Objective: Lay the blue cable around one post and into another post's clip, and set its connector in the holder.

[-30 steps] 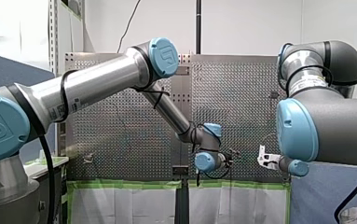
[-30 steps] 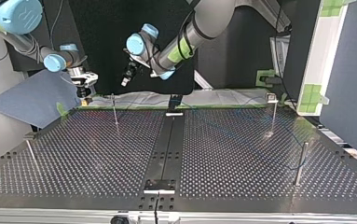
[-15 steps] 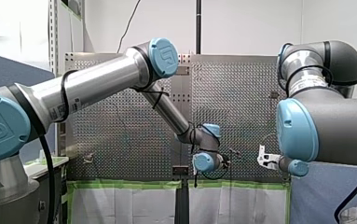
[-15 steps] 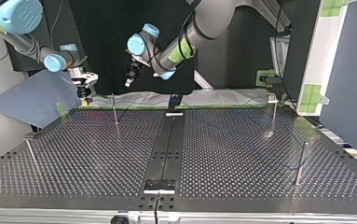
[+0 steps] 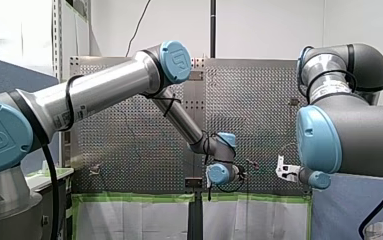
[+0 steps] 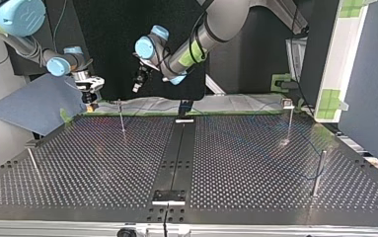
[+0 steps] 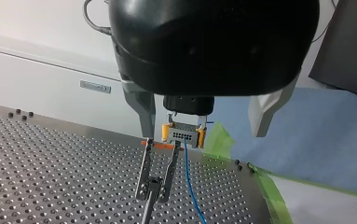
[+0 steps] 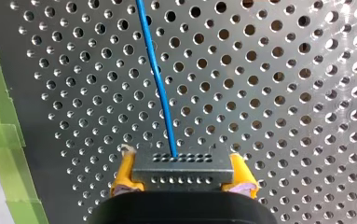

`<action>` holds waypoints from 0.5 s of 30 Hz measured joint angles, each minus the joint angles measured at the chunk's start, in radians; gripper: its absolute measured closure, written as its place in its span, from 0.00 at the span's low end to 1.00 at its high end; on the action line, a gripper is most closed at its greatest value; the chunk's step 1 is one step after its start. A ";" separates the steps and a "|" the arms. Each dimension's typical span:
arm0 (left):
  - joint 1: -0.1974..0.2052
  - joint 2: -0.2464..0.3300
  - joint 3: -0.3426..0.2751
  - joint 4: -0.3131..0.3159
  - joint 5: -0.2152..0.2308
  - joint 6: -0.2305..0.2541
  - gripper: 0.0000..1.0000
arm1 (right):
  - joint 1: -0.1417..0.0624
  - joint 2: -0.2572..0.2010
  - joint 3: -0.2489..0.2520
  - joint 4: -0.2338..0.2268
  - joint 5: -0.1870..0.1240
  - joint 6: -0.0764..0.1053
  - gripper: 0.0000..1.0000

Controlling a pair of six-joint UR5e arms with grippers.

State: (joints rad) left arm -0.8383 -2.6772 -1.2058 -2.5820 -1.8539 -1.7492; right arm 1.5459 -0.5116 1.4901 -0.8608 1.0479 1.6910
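Observation:
My right gripper (image 8: 181, 181) is shut on a grey connector (image 8: 181, 169), clamped between its yellow pads. The blue cable (image 8: 155, 70) leaves the connector and runs away over the perforated plate. In the left wrist view my left gripper (image 7: 202, 134) is open, and its metal fingers (image 7: 141, 112) stand wide apart with nothing between them. Ahead of it my right gripper holds the connector (image 7: 184, 135) beside a thin post with a clip (image 7: 155, 175), and the cable (image 7: 191, 186) hangs down. In the top view my right gripper (image 6: 90, 97) is at the far left corner and my left gripper (image 6: 137, 83) hovers above the far edge.
Several thin posts stand on the table: one near my right gripper (image 6: 121, 116), one at the far right (image 6: 289, 121), one at the near right (image 6: 319, 170), one at the left edge (image 6: 32, 160). A black strip (image 6: 176, 148) runs down the middle. Green tape (image 7: 264, 186) lines the far edge.
My left gripper shifted slightly towards the top view's right and up, then stayed still. My right gripper has kept its place with the connector in it.

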 joint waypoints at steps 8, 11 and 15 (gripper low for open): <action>0.001 0.000 0.000 -0.003 -0.002 0.009 0.00 | 0.001 0.000 0.000 0.011 0.000 -0.013 1.00; -0.004 0.000 -0.001 -0.003 -0.007 0.027 0.00 | 0.001 0.000 0.000 0.027 0.000 -0.031 1.00; -0.011 0.000 -0.001 -0.003 -0.015 0.051 0.00 | 0.001 0.000 0.005 0.056 0.000 -0.061 1.00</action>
State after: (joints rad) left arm -0.8496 -2.6772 -1.2064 -2.5849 -1.8684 -1.6980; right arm 1.5469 -0.5119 1.4955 -0.8053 1.0479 1.6300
